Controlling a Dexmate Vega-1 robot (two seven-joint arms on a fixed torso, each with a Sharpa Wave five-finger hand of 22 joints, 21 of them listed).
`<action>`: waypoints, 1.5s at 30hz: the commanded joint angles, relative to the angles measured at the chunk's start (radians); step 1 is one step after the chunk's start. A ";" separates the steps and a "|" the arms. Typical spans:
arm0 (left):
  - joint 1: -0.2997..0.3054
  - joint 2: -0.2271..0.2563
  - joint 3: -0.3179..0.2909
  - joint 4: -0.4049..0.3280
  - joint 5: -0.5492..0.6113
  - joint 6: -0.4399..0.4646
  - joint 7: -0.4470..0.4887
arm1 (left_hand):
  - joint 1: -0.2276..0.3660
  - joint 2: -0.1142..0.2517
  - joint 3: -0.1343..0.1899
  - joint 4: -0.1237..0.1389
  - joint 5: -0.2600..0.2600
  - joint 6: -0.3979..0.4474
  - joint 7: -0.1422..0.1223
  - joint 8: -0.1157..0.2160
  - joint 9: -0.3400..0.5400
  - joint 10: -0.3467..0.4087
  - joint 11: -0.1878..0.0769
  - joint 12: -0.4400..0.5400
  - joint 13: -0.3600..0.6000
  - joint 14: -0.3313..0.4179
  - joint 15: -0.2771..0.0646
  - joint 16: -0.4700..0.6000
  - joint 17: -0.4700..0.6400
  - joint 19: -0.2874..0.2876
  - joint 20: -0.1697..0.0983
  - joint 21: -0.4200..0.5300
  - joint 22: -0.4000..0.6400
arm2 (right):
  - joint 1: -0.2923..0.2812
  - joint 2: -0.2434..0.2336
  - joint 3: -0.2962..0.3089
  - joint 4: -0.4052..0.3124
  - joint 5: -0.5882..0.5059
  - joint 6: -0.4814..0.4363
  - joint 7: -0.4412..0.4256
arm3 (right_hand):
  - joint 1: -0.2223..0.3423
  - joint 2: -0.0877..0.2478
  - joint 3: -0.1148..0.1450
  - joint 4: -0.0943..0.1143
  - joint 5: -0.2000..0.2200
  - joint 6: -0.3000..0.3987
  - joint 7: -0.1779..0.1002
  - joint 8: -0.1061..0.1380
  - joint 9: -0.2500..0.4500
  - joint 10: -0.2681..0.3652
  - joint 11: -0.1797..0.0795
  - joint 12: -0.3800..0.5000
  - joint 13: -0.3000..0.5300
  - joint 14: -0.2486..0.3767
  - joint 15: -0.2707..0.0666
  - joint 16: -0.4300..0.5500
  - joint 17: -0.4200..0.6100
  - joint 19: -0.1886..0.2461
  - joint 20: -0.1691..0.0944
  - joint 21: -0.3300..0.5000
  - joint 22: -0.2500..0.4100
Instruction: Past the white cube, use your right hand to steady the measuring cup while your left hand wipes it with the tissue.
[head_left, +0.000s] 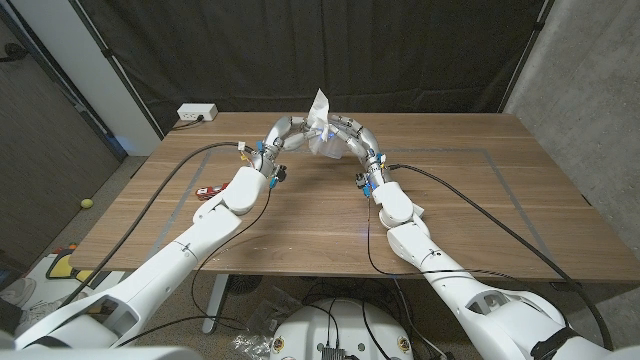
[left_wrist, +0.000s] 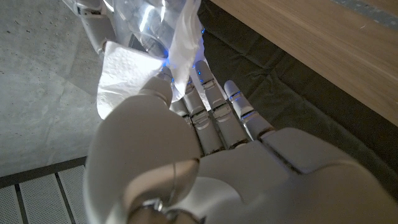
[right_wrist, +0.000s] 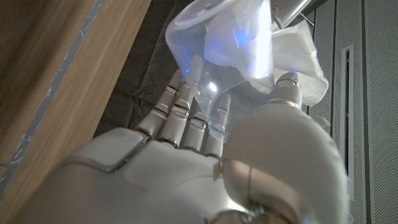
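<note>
Above the far middle of the table, my two hands meet around a clear plastic measuring cup. My right hand grips the cup, with its fingers wrapped on the clear wall. My left hand holds a white tissue against the cup, and a corner of the tissue sticks up above both hands. In the left wrist view the tissue is pinched by my left hand and pressed on the cup. The tissue also shows behind the cup in the right wrist view, above my right hand.
A small red object lies on the wooden table beside my left forearm. A white power strip sits at the back left corner. Black cables trail along both arms. A dark curtain hangs behind the table.
</note>
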 joint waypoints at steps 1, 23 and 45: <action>0.011 0.042 0.008 -0.052 0.086 0.124 -0.015 | 0.007 0.002 -0.004 -0.001 0.005 0.029 0.025 0.001 0.002 0.013 -0.007 0.006 0.006 -0.004 -0.122 0.003 0.007 -0.004 -0.001 0.009 0.002 | 0.011 0.009 0.014 0.021 0.006 0.013 0.009 | 0.006 0.007 -0.011 0.000 -0.002 0.001 -0.001 0.000 0.004 0.010 0.001 -0.005 0.004 0.006 -0.159 -0.001 0.002 -0.007 -0.091 0.009 0.002; 0.032 0.064 0.025 -0.071 0.075 0.173 -0.042 | 0.016 0.001 -0.009 -0.003 0.004 0.032 0.033 -0.007 0.005 0.019 -0.007 0.000 0.005 -0.007 -0.122 0.005 0.022 -0.008 -0.002 0.015 0.003 | 0.022 0.017 0.027 0.046 0.010 0.030 0.015 | 0.012 0.010 -0.022 0.001 -0.002 0.002 -0.001 -0.001 0.003 0.012 0.000 -0.011 0.009 0.006 -0.159 -0.005 0.007 -0.010 -0.094 0.018 0.000; 0.006 -0.027 0.020 0.004 0.084 0.023 0.059 | 0.021 -0.001 -0.013 -0.004 0.004 0.040 0.027 -0.013 0.003 0.023 -0.006 -0.004 0.007 -0.004 -0.124 0.003 0.031 -0.006 -0.004 0.022 0.002 | 0.023 0.022 0.033 0.055 0.020 0.026 0.032 | 0.016 0.015 -0.032 0.003 -0.001 0.002 -0.001 -0.001 0.004 0.015 0.002 -0.016 0.013 0.008 -0.160 -0.008 0.013 -0.013 -0.095 0.027 -0.002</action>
